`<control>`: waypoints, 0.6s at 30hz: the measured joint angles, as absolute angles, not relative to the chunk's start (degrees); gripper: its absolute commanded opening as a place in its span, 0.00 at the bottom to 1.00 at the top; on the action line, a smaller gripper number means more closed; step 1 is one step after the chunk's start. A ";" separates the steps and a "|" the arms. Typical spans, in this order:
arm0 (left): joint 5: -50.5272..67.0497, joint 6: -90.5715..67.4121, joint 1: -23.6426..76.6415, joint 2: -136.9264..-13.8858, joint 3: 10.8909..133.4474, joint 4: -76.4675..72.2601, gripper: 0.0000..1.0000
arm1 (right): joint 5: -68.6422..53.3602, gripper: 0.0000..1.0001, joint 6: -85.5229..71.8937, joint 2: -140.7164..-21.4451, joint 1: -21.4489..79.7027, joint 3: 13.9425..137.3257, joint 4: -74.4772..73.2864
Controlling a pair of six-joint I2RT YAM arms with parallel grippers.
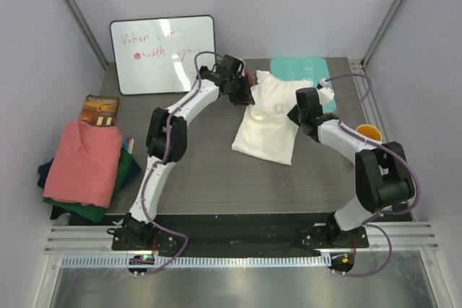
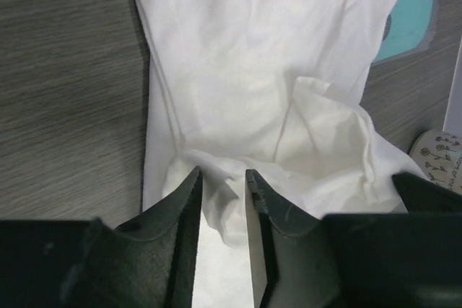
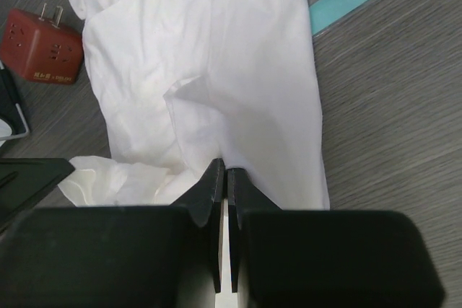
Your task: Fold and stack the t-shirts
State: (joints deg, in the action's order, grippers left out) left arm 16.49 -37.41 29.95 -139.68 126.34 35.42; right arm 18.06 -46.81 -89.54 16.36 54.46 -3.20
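The large white t-shirt (image 1: 266, 122) lies rumpled on the middle of the table. My left gripper (image 1: 244, 95) is at its far left part. In the left wrist view the left gripper (image 2: 222, 182) stands a little open, with a bunched fold of the white t-shirt (image 2: 260, 70) between the fingertips. My right gripper (image 1: 296, 115) is at the shirt's right edge. In the right wrist view the right gripper (image 3: 221, 171) is shut on the edge of the white t-shirt (image 3: 216, 55). A salmon-pink shirt (image 1: 85, 160) tops a pile with a dark green one (image 1: 124, 177) and a navy one (image 1: 46, 172) at the left.
A whiteboard (image 1: 162, 54) leans at the back left. A teal mat (image 1: 303, 68) lies at the back under the white shirt's far end. An orange cup (image 1: 368, 133) stands at the right. A red-brown plug cube (image 3: 42, 47) sits by the shirt. A brown book (image 1: 99, 110) lies behind the pile.
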 measured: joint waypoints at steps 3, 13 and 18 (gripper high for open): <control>16.36 -37.63 29.74 -139.68 128.44 35.38 0.41 | 19.44 0.08 -46.76 -90.52 16.14 54.94 -3.20; 14.94 -38.54 27.57 -139.72 128.62 35.70 0.41 | 23.33 0.34 -46.68 -93.01 15.79 56.86 -3.49; 14.15 -38.50 27.00 -138.30 123.37 35.18 0.41 | 23.42 0.44 -45.93 -96.51 15.62 58.76 -4.84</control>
